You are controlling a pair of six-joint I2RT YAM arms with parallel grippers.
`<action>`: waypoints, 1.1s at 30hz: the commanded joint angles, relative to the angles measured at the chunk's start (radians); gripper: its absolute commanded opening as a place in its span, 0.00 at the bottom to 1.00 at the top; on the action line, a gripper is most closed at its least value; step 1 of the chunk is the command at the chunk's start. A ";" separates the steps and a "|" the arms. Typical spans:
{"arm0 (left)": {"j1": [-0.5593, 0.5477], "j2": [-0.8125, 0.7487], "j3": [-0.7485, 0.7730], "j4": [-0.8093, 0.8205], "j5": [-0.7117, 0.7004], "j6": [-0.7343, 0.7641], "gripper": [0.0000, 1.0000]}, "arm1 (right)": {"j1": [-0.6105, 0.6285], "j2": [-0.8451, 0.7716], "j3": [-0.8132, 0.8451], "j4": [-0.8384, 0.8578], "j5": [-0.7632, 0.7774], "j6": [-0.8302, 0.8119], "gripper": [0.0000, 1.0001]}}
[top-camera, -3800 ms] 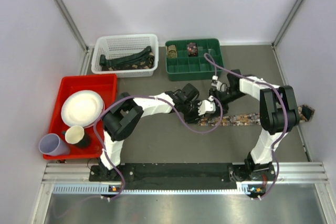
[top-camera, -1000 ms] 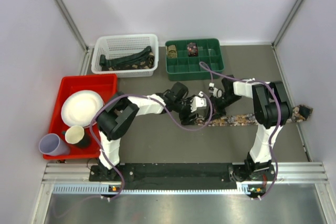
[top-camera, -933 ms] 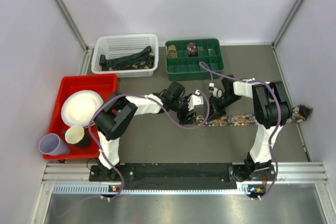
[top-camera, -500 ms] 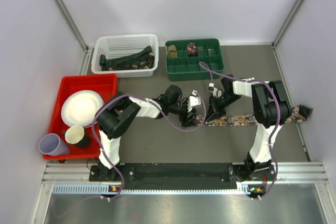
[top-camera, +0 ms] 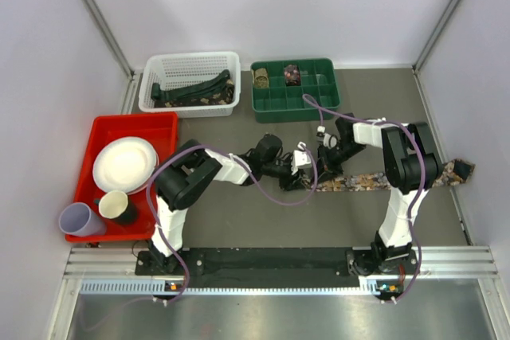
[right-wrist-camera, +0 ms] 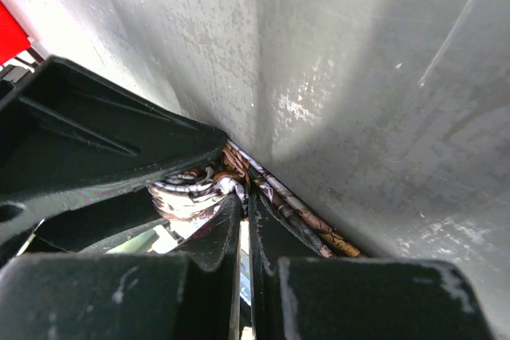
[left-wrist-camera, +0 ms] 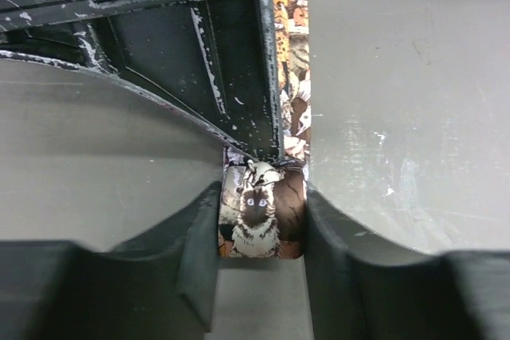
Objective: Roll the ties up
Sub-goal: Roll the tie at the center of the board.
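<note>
A brown-red patterned tie (top-camera: 374,181) lies flat across the table, running right from both grippers. Its left end is wound into a small coil (left-wrist-camera: 263,220). My left gripper (left-wrist-camera: 263,232) has one finger (left-wrist-camera: 199,236) pressed against each side of that coil. In the top view the left gripper (top-camera: 306,170) meets the right gripper (top-camera: 323,170) at the tie's end. My right gripper (right-wrist-camera: 245,197) is shut, its tips at the coil's fabric (right-wrist-camera: 191,197), with the flat strip (right-wrist-camera: 299,216) trailing away beside them. Whether fabric is pinched between the tips is hard to see.
A white basket (top-camera: 159,101) at the back holds dark ties. Beside it a green compartment tray (top-camera: 293,101) holds two rolled ties (top-camera: 292,74). A red tray (top-camera: 159,125) on the left carries a plate and cups. Purple cables loop over both arms.
The left gripper has barely moved and is still partly open, with its fingers around the tie's coiled end. The right gripper has lowered and closed at the tie's end.
</note>
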 commanded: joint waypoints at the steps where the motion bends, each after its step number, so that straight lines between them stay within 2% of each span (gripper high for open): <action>1: -0.028 0.025 0.033 -0.216 -0.051 0.029 0.37 | 0.020 0.060 0.012 0.073 0.127 -0.032 0.00; 2: -0.029 0.025 0.041 -0.245 -0.073 0.043 0.29 | 0.019 0.058 0.018 0.052 0.122 -0.038 0.00; 3: -0.029 0.021 0.050 -0.273 -0.090 0.058 0.26 | 0.017 0.046 0.024 0.042 0.105 -0.046 0.01; 6: -0.032 0.013 0.069 -0.423 -0.150 0.120 0.17 | 0.005 0.017 0.052 -0.008 0.064 -0.063 0.14; 8: -0.034 0.007 0.069 -0.501 -0.182 0.155 0.15 | -0.002 -0.015 0.078 -0.037 0.027 -0.077 0.18; 10: -0.034 0.004 0.076 -0.544 -0.219 0.174 0.14 | -0.019 -0.046 0.091 -0.085 -0.013 -0.096 0.33; 12: -0.036 0.005 0.089 -0.592 -0.248 0.181 0.14 | -0.030 -0.068 0.093 -0.125 -0.046 -0.121 0.43; 13: -0.036 0.007 0.093 -0.606 -0.256 0.184 0.13 | -0.038 -0.078 0.088 -0.134 -0.060 -0.123 0.44; 19: -0.052 0.024 0.125 -0.649 -0.305 0.204 0.13 | -0.044 -0.108 0.053 -0.073 -0.177 -0.075 0.45; 24: -0.059 0.035 0.142 -0.663 -0.314 0.218 0.13 | -0.024 -0.077 0.056 -0.033 -0.177 -0.034 0.45; 28: -0.059 0.033 0.142 -0.664 -0.317 0.221 0.14 | -0.012 -0.048 0.053 -0.039 -0.114 -0.055 0.34; 29: -0.059 0.035 0.142 -0.664 -0.318 0.218 0.15 | -0.010 -0.039 0.053 -0.051 -0.101 -0.070 0.28; 33: -0.059 0.038 0.144 -0.667 -0.312 0.206 0.16 | -0.009 -0.020 0.035 -0.053 -0.093 -0.084 0.27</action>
